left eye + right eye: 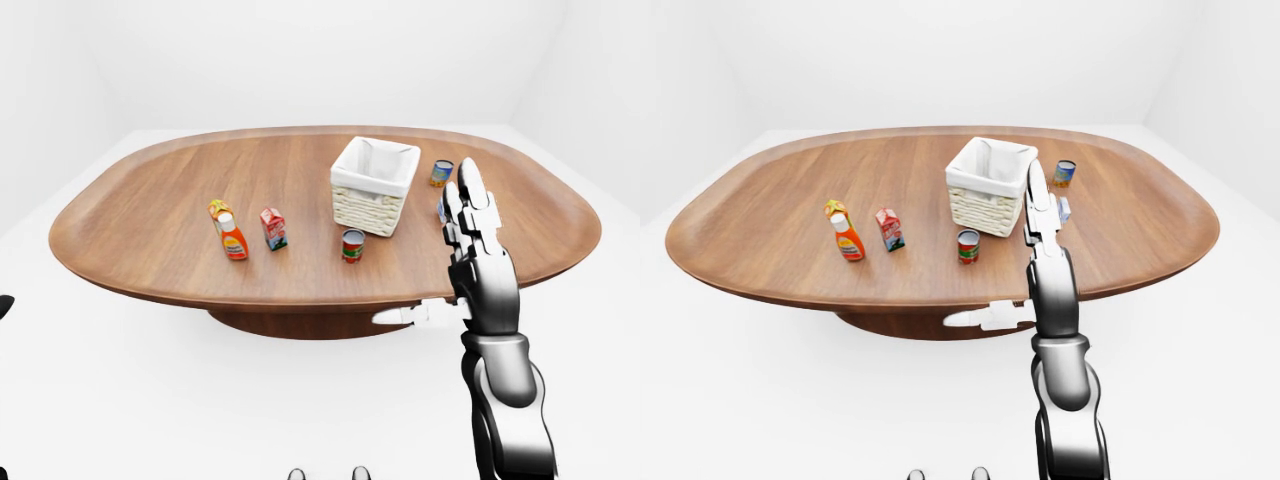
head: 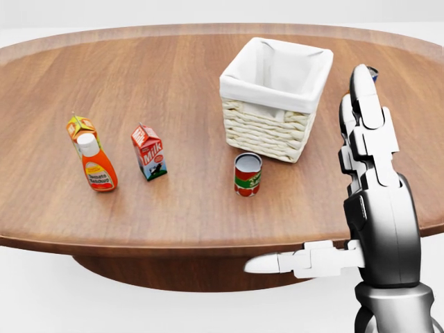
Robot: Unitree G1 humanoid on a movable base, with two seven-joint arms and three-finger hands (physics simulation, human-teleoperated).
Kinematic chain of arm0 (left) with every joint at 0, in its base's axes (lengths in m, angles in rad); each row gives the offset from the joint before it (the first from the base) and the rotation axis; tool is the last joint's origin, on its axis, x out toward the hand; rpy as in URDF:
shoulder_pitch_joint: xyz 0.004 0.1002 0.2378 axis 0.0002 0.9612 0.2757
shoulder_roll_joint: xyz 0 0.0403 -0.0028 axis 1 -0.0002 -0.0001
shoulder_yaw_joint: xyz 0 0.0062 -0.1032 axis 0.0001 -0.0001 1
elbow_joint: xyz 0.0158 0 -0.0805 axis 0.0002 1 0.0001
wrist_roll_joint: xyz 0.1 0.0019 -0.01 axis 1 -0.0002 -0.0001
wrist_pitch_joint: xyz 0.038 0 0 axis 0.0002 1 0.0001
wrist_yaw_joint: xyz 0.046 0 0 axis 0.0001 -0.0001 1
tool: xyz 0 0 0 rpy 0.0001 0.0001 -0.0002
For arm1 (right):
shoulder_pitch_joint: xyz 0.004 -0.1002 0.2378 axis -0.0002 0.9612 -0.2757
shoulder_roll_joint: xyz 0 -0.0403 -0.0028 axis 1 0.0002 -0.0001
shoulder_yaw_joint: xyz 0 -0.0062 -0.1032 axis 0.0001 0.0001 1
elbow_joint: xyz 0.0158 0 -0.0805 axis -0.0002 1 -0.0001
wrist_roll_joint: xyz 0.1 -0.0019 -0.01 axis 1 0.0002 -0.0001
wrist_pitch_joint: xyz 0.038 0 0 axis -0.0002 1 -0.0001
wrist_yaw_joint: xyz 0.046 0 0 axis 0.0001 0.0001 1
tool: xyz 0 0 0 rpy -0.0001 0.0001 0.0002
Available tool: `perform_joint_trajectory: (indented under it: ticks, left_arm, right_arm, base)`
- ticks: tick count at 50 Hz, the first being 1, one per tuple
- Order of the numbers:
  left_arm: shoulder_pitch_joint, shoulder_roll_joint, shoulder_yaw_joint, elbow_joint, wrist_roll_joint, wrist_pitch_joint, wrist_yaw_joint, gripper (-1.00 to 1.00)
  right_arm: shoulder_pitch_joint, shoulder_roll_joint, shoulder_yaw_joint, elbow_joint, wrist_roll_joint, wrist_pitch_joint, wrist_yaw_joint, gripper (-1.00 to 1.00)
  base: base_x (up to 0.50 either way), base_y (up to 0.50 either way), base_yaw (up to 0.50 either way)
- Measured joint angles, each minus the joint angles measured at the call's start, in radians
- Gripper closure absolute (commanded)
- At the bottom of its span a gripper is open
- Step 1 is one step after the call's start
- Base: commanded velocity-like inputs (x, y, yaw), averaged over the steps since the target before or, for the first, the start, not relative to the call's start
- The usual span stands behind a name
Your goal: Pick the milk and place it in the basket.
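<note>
The white-lined basket (image 2: 276,104) looked empty. The milk (image 2: 148,152) stood on the wooden table (image 2: 173,215), left of it, beside a ketchup bottle (image 2: 97,165). White room. Right hand (image 2: 368,180) was spread open, holding nothing.

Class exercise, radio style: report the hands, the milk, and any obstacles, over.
Right hand raised, open, empty; left hand not in view. Red milk carton upright on wooden table, untouched, left of white-lined wicker basket. Red-labelled can stands below the basket.
</note>
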Motion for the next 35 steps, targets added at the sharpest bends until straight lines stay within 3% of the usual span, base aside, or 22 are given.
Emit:
perform_joint_trajectory:
  ticks: [24, 35]
  left_arm:
    - [-0.001, 0.001, 0.000, 0.002, -0.003, 0.000, -0.004, -1.00]
    - [-0.001, 0.002, 0.000, 0.002, -0.002, 0.000, -0.004, -1.00]
  right_arm:
    - [0.005, 0.003, 0.008, 0.011, -0.027, 0.000, 0.010, -1.00]
    - [-0.001, 0.008, 0.011, 0.026, -0.028, 0.000, 0.004, -1.00]
  base:
    - [0.00, 0.50, 0.00]
    - [0.00, 0.03, 0.00]
